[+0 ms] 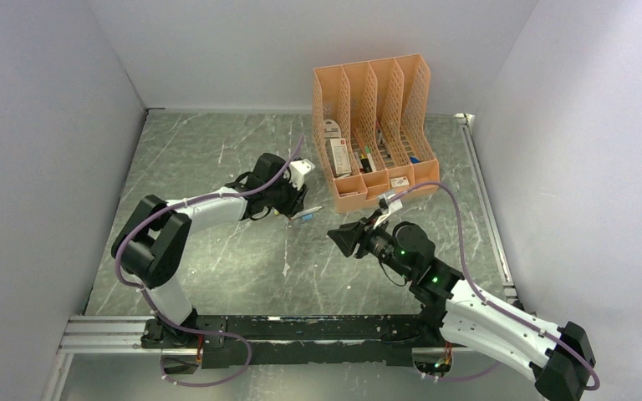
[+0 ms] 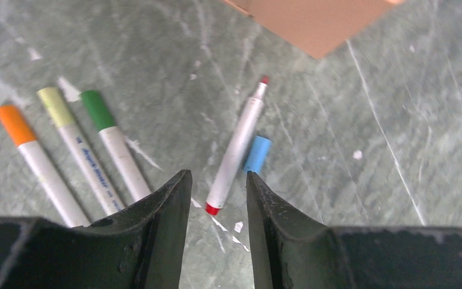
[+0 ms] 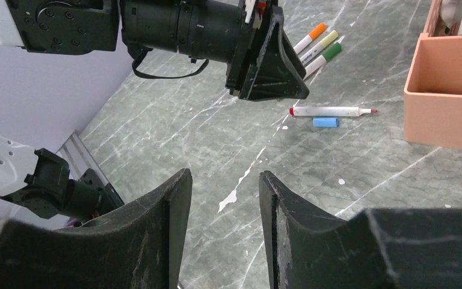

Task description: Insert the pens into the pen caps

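Left jaws hang part open and empty, right jaws the same, both above the green marbled desk (image 1: 217, 159). I see the peach organiser (image 1: 372, 125) at the far right. Below the left jaws lie three capped pens (image 2: 120, 158) side by side and an uncapped red-tipped pen (image 2: 236, 147), the blue cap (image 2: 257, 153) just beside its barrel.

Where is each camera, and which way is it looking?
Top: above and behind, looking down at the table; left arm and right arm show.
Left wrist: on the left arm, looking down at the pens; left fingers show.
Right wrist: on the right arm, looking across at the left arm; right fingers show.
Both wrist views share the uncapped pen and blue cap.
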